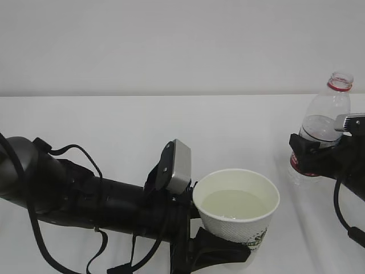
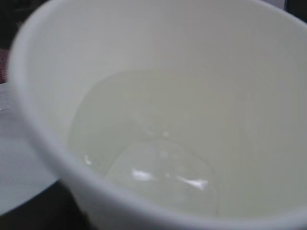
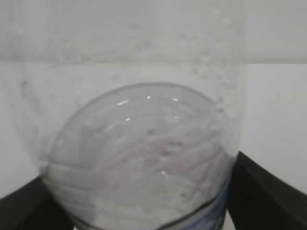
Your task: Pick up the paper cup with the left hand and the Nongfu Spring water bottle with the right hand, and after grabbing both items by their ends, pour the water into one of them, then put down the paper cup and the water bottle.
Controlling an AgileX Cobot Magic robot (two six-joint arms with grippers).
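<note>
1. The left hand (image 1: pixel 219 251) reaches in low from the left edge of the exterior view, a grey box module (image 1: pixel 180 166) on its wrist, its jaws pinching the paper cup (image 1: pixel 236 211) near the base. The cup stands upright at the front of the worktop (image 1: pixel 125 131). Whether its bottom touches the surface cannot be told.

2. Inside the cup, the water (image 2: pixel 158 163) fills the lower part, pale against the white paper, as the left wrist view shows up close.

3. Well apart on the right, the Nongfu Spring water bottle (image 1: pixel 328 117) stands upright and capless, red neck ring on top. The right hand (image 1: pixel 311 154) has its black jaws on either side of the lower body, at the red label. Whether they press or have let go cannot be told.

4. Judged from this, pouring is done and the setting-down is in hand. To do it well, each base should rest flat before the jaws spread. The jaws should part evenly and the arm draw straight back, since a sideways brush could tip the light bottle or spill the cup.

5. The worktop is plain white and bare around both things. Behind it rises a plain pale wall (image 1: pixel 171 40).
</note>
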